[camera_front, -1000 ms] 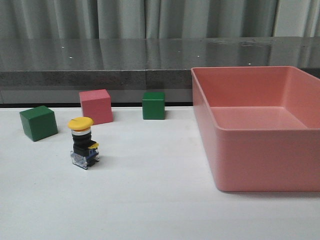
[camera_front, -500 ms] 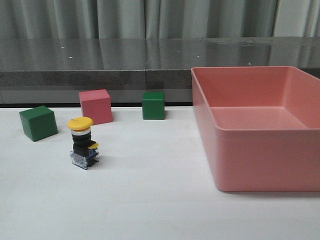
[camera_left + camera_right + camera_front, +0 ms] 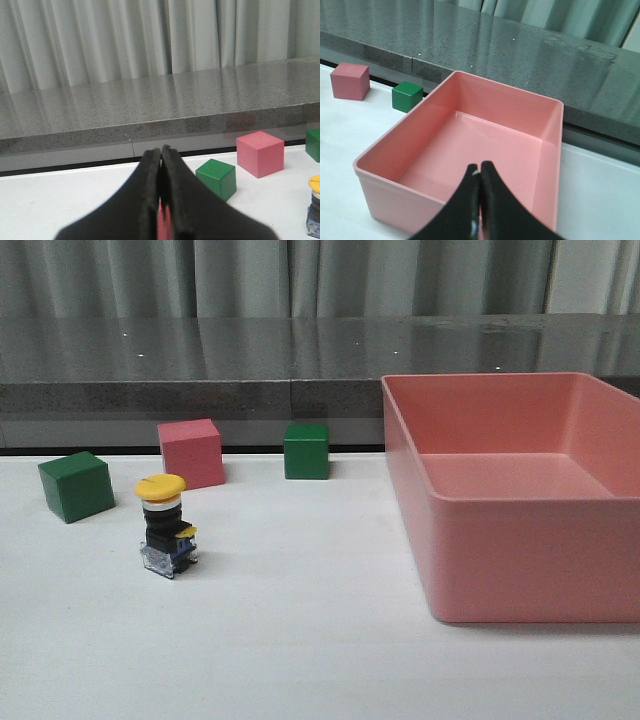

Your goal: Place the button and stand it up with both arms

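Observation:
The button (image 3: pixel 165 525) stands upright on the white table at the left, yellow cap up, black body and clear-blue block below. Its edge also shows in the left wrist view (image 3: pixel 314 205). Neither arm shows in the front view. My left gripper (image 3: pixel 160 152) is shut with nothing between its fingers, well above the table, apart from the button. My right gripper (image 3: pixel 480 167) is shut and empty, above the near side of the pink bin (image 3: pixel 470 140).
A green cube (image 3: pixel 76 485), a pink cube (image 3: pixel 191 452) and a second green cube (image 3: pixel 306 450) stand behind the button. The large pink bin (image 3: pixel 520 540) fills the right side. A grey ledge and curtains run along the back.

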You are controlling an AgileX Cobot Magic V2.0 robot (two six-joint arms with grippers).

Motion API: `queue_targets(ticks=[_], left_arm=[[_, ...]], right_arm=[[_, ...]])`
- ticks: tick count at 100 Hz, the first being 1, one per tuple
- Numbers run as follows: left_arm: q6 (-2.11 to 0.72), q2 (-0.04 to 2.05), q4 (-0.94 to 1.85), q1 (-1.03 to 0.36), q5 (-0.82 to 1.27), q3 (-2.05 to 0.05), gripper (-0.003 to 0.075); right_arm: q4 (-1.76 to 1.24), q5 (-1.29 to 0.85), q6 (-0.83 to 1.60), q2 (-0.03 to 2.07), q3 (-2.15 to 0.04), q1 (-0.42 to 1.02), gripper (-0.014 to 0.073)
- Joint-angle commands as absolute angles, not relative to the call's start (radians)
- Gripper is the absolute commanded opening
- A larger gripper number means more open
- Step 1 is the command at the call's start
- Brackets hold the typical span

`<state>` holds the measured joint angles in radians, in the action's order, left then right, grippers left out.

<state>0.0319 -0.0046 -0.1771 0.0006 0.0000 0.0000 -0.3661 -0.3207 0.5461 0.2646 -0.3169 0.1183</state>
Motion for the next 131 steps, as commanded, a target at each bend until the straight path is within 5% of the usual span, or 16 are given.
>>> queue_targets(ticks=[1,34,57,131], left_arm=[[0.043,-0.035,-0.169,0.002,-0.083,0.045,-0.002],[0.043,-0.035,-0.169,0.002,-0.083,0.045,-0.002],[0.043,-0.035,-0.169,0.002,-0.083,0.045,-0.002],[0.043,-0.035,-0.169,0.002,-0.083,0.045,-0.0019]], right_arm=[[-0.329,-0.232,0.494,0.27,-0.334,0.115,-0.0061],[0.055,-0.097,-0.087,0.116,-0.16,0.115,-0.0061],[0.055,-0.057,-0.098,-0.035,-0.029,0.114,-0.0061],[0.053,0.015,-0.099,-0.031,0.013,0.108,-0.0061]])
